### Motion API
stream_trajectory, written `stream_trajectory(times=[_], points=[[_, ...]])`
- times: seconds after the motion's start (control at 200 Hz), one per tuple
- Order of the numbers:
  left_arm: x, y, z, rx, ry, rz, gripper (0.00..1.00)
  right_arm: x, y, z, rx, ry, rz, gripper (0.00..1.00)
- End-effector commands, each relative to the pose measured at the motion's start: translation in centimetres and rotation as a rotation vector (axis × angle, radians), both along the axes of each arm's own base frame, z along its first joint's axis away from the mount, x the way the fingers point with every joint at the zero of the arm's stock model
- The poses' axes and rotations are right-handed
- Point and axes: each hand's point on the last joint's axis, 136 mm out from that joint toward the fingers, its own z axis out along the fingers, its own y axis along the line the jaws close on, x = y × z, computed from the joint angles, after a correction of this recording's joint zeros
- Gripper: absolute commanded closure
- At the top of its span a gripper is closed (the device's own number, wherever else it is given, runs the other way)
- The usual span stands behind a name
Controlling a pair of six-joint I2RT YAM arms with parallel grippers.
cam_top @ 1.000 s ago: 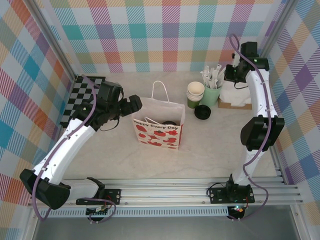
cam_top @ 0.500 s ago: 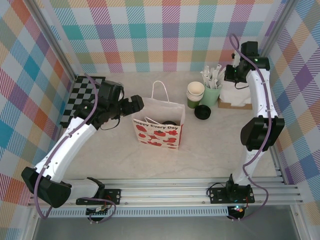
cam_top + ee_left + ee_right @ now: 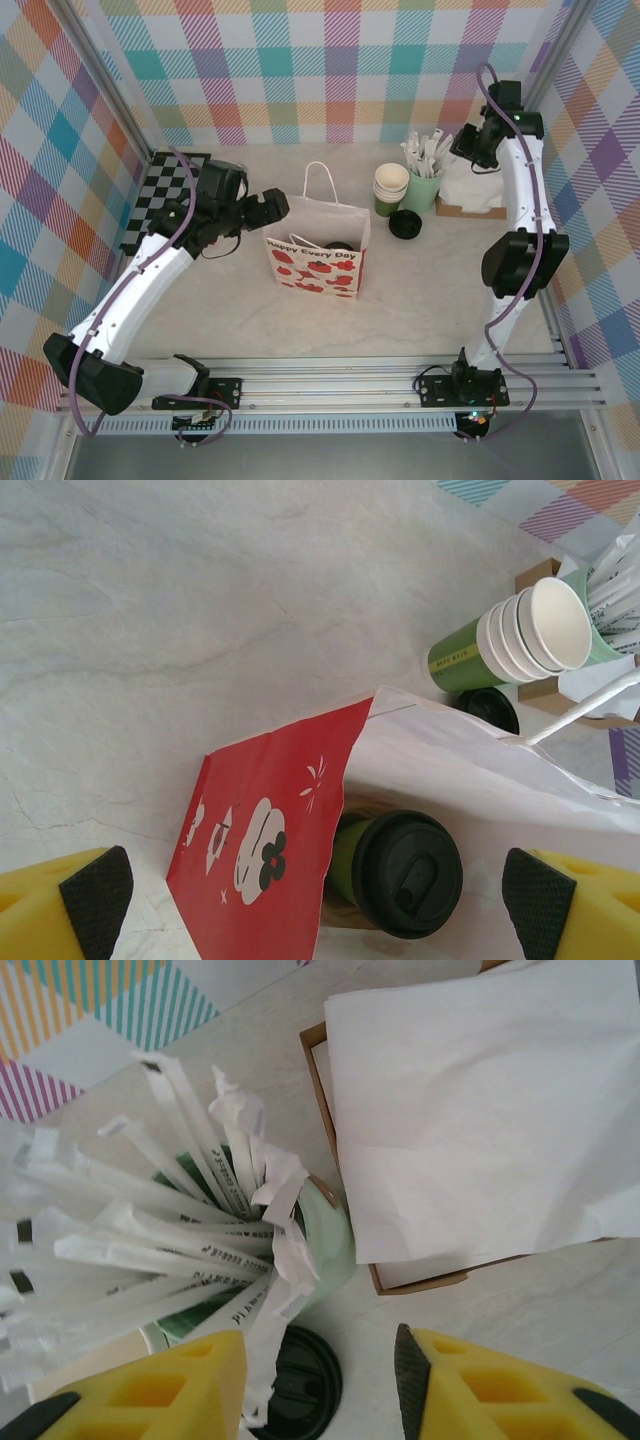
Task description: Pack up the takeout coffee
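The takeout coffee (image 3: 400, 875), a dark-green cup with a black lid, stands inside the white paper bag with red print (image 3: 270, 830); from above, its lid (image 3: 340, 246) shows through the bag's mouth (image 3: 315, 262). My left gripper (image 3: 270, 205) hovers just left of the bag's top, open wide, its fingers (image 3: 95, 900) straddling the bag and cup from above without touching. At the back right my right gripper (image 3: 470, 145) is above the pale-green cup of white-wrapped sticks (image 3: 330, 1230). Its jaws (image 3: 320, 1380) are open and nothing is between them.
A stack of lidless green cups (image 3: 390, 188) stands beside the stick cup (image 3: 425, 180). A loose black lid (image 3: 405, 223) lies in front of them. A brown box of white napkins (image 3: 470, 190) sits at the far right, a checkered mat (image 3: 165, 195) at the far left.
My right gripper has opened from shut and shifted slightly back and to the right above the stick cup. The left arm has barely moved.
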Motion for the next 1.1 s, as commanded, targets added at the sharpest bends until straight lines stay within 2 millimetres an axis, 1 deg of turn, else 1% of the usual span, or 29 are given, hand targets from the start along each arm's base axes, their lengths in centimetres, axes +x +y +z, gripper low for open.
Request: stream_trajectory(times=[0.0, 0.065, 0.14, 0.265, 0.435, 0.615, 0.865, 1.095], points=[[0.6, 0.1, -0.6, 0.01, 0.006, -0.01, 0.03, 0.9, 1.0, -0.9, 0.146, 0.029, -0.087, 0.56], [0.7, 0.1, -0.7, 0.013, 0.008, -0.008, 0.03, 1.3, 1.2, -1.5, 0.174, 0.05, -0.097, 0.58], [0.7, 0.2, -0.8, 0.015, 0.012, -0.004, 0.03, 1.6, 1.4, -2.4, 0.19, 0.072, -0.108, 0.62], [0.8, 0.3, -0.9, 0.019, 0.014, 0.003, 0.03, 1.8, 1.8, -2.8, 0.213, 0.078, -0.099, 0.68], [0.9, 0.2, -1.1, 0.022, 0.024, 0.001, 0.03, 1.5, 1.0, -2.6, 0.176, 0.065, -0.124, 0.8], [1.0, 0.2, -1.2, 0.019, 0.03, 0.002, 0.02, 1.0, 0.4, -2.0, 0.142, 0.041, -0.137, 0.89], [1.0, 0.0, -1.1, 0.014, 0.03, -0.003, 0.02, 0.3, 0.2, -0.6, 0.116, 0.008, -0.128, 0.9], [1.0, 0.0, -1.1, 0.012, 0.03, -0.005, 0.02, -0.2, -0.1, -0.1, 0.093, -0.004, -0.127, 0.84]])
